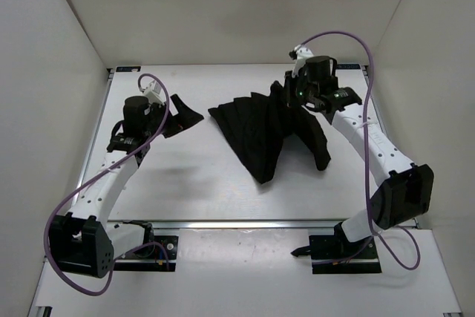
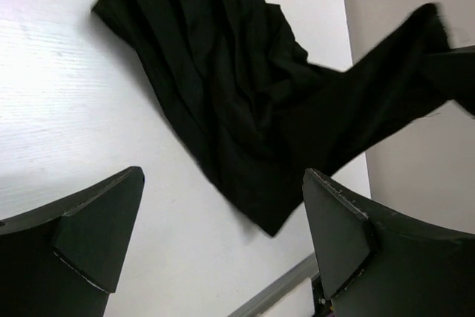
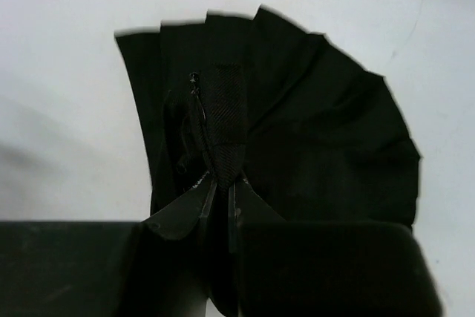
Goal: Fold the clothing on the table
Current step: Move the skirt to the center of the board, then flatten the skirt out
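The black pleated clothing [image 1: 260, 128] lies fanned out on the middle of the white table [image 1: 185, 183]. Its far right part is lifted off the surface. My right gripper [image 1: 291, 96] is shut on that raised part. In the right wrist view its jaws [image 3: 225, 182] pinch a woven band beside a zipper, and the pleats [image 3: 319, 139] hang spread below. My left gripper [image 1: 184, 115] stands open to the left of the clothing, apart from it. In the left wrist view its jaws [image 2: 223, 176] are wide with nothing between them, and the clothing [image 2: 230, 94] lies ahead.
White walls [image 1: 67, 72] enclose the table on three sides. A metal rail [image 1: 245, 223] runs along the near edge, with both arm bases [image 1: 148, 250] on its near side. Purple cables [image 1: 367, 72] loop off each arm.
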You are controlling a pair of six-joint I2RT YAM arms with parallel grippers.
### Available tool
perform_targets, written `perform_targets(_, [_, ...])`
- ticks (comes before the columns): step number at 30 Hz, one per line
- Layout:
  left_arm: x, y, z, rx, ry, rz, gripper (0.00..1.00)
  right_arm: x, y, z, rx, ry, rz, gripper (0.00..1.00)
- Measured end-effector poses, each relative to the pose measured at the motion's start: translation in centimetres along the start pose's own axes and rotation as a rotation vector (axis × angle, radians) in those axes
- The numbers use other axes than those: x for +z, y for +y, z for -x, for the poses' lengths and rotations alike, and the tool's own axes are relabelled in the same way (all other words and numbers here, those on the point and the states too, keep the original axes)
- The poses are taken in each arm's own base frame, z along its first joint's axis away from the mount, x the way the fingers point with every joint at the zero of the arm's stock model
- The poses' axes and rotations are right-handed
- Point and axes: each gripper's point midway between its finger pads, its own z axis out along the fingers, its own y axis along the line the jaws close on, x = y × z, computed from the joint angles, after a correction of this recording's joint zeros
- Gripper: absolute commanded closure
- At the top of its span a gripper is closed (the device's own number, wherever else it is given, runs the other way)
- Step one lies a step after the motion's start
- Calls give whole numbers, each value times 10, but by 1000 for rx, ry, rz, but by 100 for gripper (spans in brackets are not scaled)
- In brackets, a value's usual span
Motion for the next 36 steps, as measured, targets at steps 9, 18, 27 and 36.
perform_targets(9, [11,-21,-69,-25,169,-62,1,-21,-7,-121,8,200,-22,100])
perform_targets(18, [3,10,-177,-137,391,59,5,-65,-25,-165,105,154,-35,100])
perform_targets(27, [7,4,-220,-203,433,44,11,-82,-5,-224,157,263,32,100])
perform_targets(36, [10,24,-250,-232,462,110,12,-92,10,-230,186,245,86,100])
